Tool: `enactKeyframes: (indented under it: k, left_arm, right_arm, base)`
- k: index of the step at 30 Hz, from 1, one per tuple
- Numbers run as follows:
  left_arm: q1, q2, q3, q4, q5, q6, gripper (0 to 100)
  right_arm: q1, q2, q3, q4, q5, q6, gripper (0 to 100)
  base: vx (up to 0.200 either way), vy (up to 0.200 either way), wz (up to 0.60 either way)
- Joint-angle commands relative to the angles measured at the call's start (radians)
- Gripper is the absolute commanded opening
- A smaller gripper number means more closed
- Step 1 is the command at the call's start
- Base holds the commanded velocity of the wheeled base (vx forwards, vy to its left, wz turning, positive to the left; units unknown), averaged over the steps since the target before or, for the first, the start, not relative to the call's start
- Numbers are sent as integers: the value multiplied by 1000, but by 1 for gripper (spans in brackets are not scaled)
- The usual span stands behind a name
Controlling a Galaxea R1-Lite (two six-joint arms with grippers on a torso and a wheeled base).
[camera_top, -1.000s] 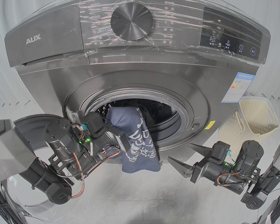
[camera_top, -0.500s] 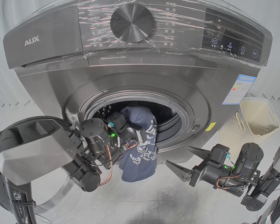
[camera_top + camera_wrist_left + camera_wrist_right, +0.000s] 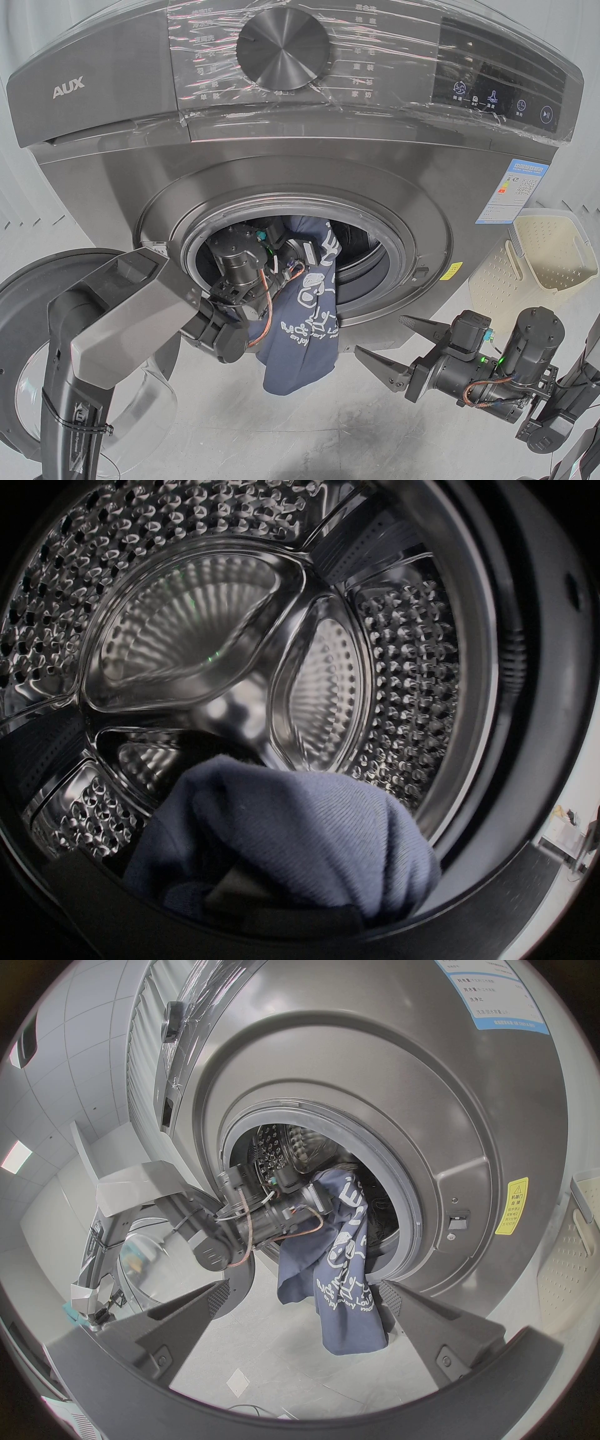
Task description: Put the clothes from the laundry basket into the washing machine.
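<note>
Left gripper (image 3: 269,886) inside drum (image 3: 187,624), fingers buried in navy T-shirt (image 3: 306,325), probably pinching it. Most cloth trails behind fingers, over door rim (image 3: 379,299), outside. Right gripper (image 3: 379,334) spread wide, idle. Risk: early release lets hanging weight drag shirt out.

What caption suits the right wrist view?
Navy shirt hangs from left arm at washing machine mouth; right claw open outside.

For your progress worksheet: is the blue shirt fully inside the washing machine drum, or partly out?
Partly out: the blue shirt hangs over the door opening toward the floor.
</note>
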Motion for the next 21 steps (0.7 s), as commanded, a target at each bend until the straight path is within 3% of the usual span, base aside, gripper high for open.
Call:
enactKeyframes:
  k: [1,3,4,5,6,10,13,14,17,21]
  left_arm:
    - [20,165,-313,174,51,-2,0]
    - [26,189,-413,234,87,-4,0]
    - [34,220,-534,292,125,-7,0]
    - [34,220,-534,292,125,-7,0]
    - [48,245,-641,345,146,-18,0]
    - [62,245,-672,395,151,-45,0]
    - [65,238,-672,397,151,-47,0]
    - [65,237,-672,398,151,-50,100]
    - [54,217,-634,401,153,-71,100]
    - [28,117,-424,447,151,-102,100]
  right_arm:
    - [1,1,0,0,1,0,100]
    - [0,1,0,1,1,-2,100]
    - [0,1,0,1,1,0,100]
    - [0,1,0,1,1,0,100]
    - [1,1,2,1,1,-2,100]
    - [0,3,0,1,1,-2,100]
    - [0,3,0,1,1,-2,100]
    - [1,3,0,0,1,-2,100]
    - [0,3,0,0,1,-2,100]
    - [0,3,0,0,3,-2,100]
  base:
    - [0,0,0]
    - [0,0,0]
    - [0,0,0]
    - [0,0,0]
    - [0,0,0]
    - [0,0,0]
    - [0,0,0]
    - [0,0,0]
    - [0,0,0]
    - [0,0,0]
